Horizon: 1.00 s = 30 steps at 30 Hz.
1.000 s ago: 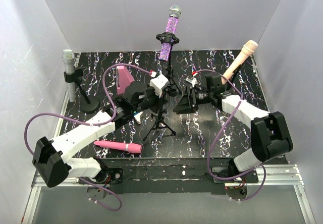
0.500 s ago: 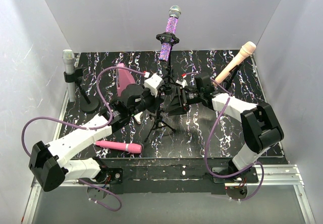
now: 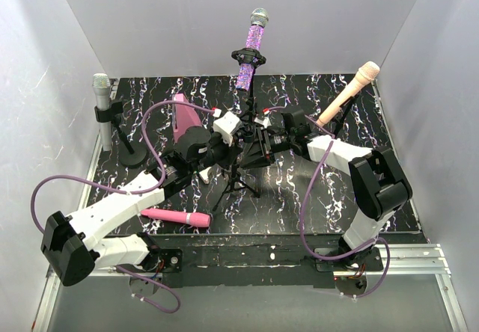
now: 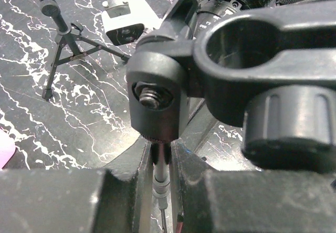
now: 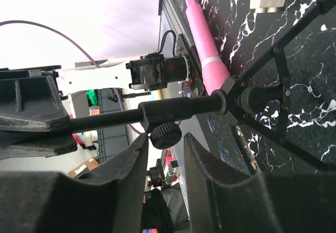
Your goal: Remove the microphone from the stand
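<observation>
A small black tripod stand [image 3: 238, 181] stands mid-table; its clip [image 4: 236, 49] is empty. My left gripper [image 3: 236, 142] [image 4: 161, 154] is shut on the stand's thin pole [image 4: 161, 172] just below the clip. From the right, my right gripper [image 3: 253, 151] [image 5: 165, 138] reaches the same stand. Its jaws are open on either side of the pole's black knob [image 5: 165, 134], with a gap on one side. A pink microphone [image 3: 176, 217] [image 5: 207, 49] lies flat on the table near the front left.
A purple glitter microphone [image 3: 253, 48] sits clipped on a tall stand at the back. A silver microphone [image 3: 102, 108] stands on a stand at the left wall, and a beige one [image 3: 346, 93] leans at the right. A pink wedge [image 3: 183, 119] rests behind my left arm.
My right gripper has moved left to the central stand and its jaws have narrowed around the knob. The left gripper stayed shut on the pole and shifted slightly.
</observation>
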Each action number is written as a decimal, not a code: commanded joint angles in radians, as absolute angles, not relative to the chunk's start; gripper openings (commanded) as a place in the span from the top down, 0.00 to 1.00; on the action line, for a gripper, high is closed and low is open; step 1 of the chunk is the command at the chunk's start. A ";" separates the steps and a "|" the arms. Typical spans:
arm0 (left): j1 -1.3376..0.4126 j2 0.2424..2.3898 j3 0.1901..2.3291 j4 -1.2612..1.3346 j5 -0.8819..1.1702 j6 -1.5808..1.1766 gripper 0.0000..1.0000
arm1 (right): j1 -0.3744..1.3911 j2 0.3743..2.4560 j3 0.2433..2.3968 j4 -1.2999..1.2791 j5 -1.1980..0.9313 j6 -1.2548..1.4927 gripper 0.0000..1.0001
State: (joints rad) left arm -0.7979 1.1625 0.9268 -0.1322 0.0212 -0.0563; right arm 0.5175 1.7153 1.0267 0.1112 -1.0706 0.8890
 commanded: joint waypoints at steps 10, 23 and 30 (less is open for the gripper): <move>-0.793 1.121 0.890 -0.150 0.017 -0.066 1.00 | 0.555 1.741 1.029 0.325 -1.172 0.985 0.68; -0.767 1.097 0.885 -0.166 0.023 -0.097 1.00 | 0.575 1.688 1.037 0.448 -1.181 0.928 0.99; -0.721 1.068 0.874 -0.160 0.103 -0.072 1.00 | 0.615 1.497 1.011 0.198 -1.001 0.478 0.99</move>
